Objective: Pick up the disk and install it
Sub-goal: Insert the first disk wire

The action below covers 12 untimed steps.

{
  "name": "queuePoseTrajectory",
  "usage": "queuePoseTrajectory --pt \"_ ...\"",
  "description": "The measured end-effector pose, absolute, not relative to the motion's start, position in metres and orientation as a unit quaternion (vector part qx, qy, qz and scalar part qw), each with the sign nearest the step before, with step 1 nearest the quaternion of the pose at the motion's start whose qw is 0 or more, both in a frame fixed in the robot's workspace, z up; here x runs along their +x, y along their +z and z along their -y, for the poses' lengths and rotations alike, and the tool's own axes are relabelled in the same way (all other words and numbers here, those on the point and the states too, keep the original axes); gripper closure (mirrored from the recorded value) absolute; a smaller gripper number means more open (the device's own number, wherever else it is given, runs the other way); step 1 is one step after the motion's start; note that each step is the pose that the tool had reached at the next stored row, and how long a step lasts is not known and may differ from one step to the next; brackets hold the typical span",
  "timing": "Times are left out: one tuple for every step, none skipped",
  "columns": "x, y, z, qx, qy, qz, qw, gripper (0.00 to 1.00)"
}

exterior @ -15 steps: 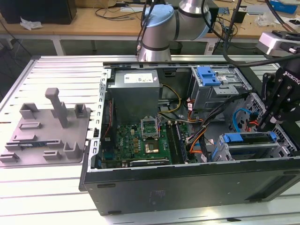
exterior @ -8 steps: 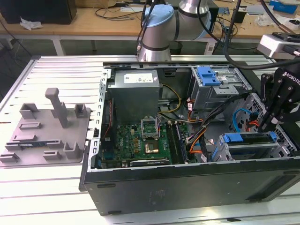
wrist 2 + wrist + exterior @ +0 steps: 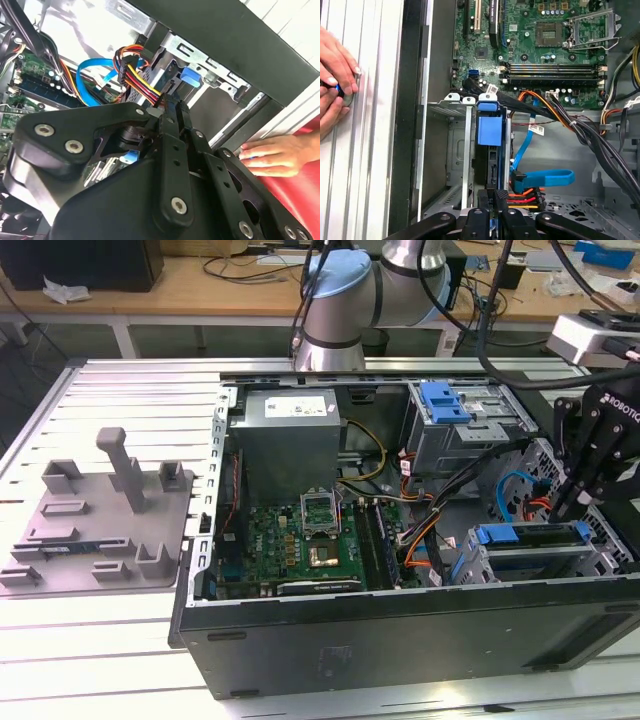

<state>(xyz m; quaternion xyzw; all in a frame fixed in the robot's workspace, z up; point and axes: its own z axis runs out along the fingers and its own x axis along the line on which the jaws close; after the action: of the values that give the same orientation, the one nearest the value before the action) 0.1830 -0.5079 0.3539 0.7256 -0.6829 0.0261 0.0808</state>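
Note:
The disk [image 3: 530, 536] stands on edge in the drive cage [image 3: 520, 570] at the lower right of the open computer case, and its blue frame [image 3: 489, 131] runs along its top. My gripper [image 3: 572, 508] hangs at the cage's end toward the exterior view's right. In both wrist views its fingertips [image 3: 488, 197] are pressed together at the disk's end with nothing between them. The gripper [image 3: 174, 107] is shut, beside the bundle of power wires [image 3: 140, 77].
A blue data cable [image 3: 545, 177] and orange, yellow and red wires [image 3: 525, 199] lie right beside the fingers. The motherboard [image 3: 300, 540] fills the case's middle. A second cage with a blue latch [image 3: 445, 405] sits behind. A person's hand [image 3: 335, 85] rests on the table outside the case wall. A grey fixture [image 3: 100, 510] lies at the left.

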Motion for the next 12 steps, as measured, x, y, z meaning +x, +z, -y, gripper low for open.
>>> queuePoseTrajectory --pt "0.1829 0.354 0.5079 0.729 0.025 0.68 0.078 0.84" --pt "0.1823 0.3539 0.5079 0.73 0.024 0.679 0.075 0.84" --pt "0.1817 0.3538 0.5079 0.731 0.023 0.678 0.072 0.84" --pt "0.1811 0.3539 0.508 0.731 0.023 0.678 0.07 0.84" --pt "0.1804 0.3539 0.5081 0.731 0.022 0.679 0.067 0.84" --pt "0.18 0.3539 0.5082 0.731 0.021 0.679 0.066 0.84" --pt "0.1799 0.3539 0.5089 0.731 0.02 0.679 0.063 0.84" --pt "0.1799 0.354 0.5096 0.732 0.019 0.679 0.062 0.84" --pt "0.1798 0.3539 0.5125 0.732 0.017 0.679 0.059 0.84" --pt "0.1798 0.3539 0.5148 0.732 0.016 0.679 0.058 0.84" --pt "0.1798 0.3539 0.5159 0.732 0.015 0.679 0.057 0.84" --pt "0.1798 0.3539 0.5167 0.732 0.014 0.679 0.056 0.84"
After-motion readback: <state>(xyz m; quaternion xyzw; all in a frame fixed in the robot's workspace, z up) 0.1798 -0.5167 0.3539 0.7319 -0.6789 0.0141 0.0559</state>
